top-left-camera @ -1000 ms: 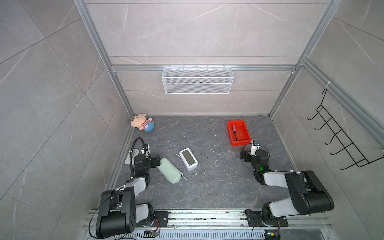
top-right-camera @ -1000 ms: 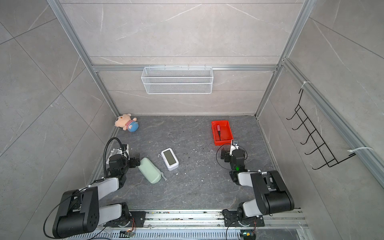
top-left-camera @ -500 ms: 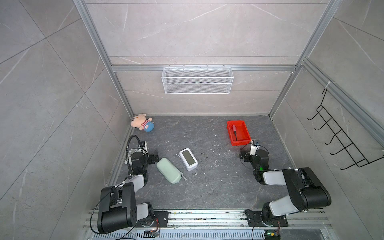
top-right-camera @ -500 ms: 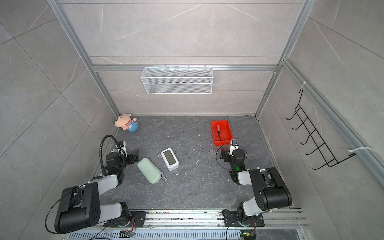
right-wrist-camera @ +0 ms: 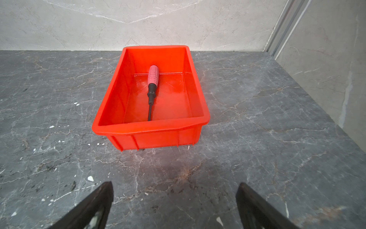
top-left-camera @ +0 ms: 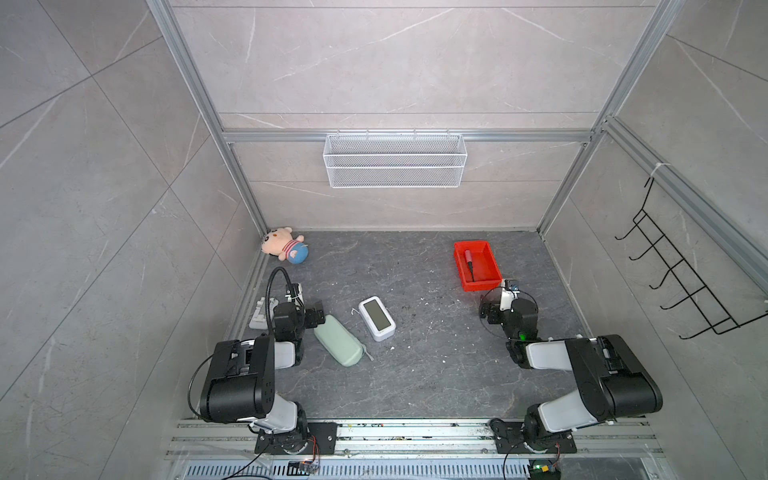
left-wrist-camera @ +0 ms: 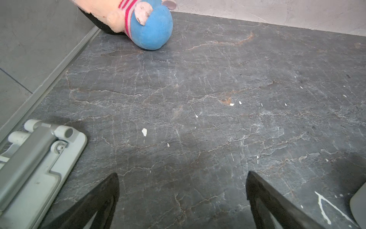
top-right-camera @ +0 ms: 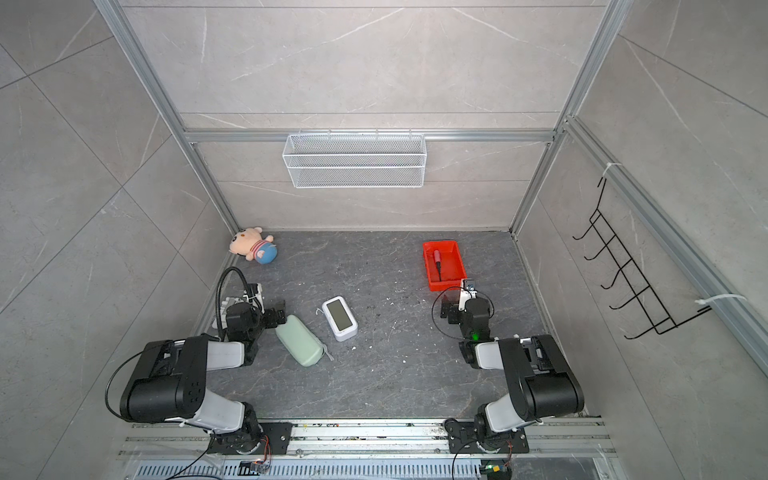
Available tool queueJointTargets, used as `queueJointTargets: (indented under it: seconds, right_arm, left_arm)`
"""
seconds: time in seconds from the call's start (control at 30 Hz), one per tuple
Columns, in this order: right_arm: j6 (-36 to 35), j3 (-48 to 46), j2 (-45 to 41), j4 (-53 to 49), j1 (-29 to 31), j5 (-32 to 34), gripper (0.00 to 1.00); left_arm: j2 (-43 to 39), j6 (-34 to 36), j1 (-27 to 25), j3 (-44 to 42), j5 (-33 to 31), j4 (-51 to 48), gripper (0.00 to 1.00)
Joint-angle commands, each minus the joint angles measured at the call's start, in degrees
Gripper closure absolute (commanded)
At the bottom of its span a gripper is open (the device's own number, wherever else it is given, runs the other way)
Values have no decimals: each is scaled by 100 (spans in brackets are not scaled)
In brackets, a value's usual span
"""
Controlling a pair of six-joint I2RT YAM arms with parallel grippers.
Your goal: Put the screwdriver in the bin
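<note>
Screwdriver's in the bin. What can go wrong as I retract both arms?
1. The right gripper sits open just short of the bin; a forward swing may shove it and jolt the screwdriver.
2. The left gripper, open, is close beside the pouch; turning could drag it.

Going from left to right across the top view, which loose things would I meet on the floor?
Plush toy, green case, white screen device, then the bin with the screwdriver lying inside it.
</note>
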Motion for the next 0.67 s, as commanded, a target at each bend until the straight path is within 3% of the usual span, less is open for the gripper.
queueJointTargets:
  seconds: [0.0,0.63]
  right_arm:
    - [-114,121,4,55,-18,-31,1]
    - [-131,148,6,7,-20,-54,1]
  left_arm:
    - [-37,90,-59,136,-223,245,0]
    - [-49,125,-181,100,-412,302,0]
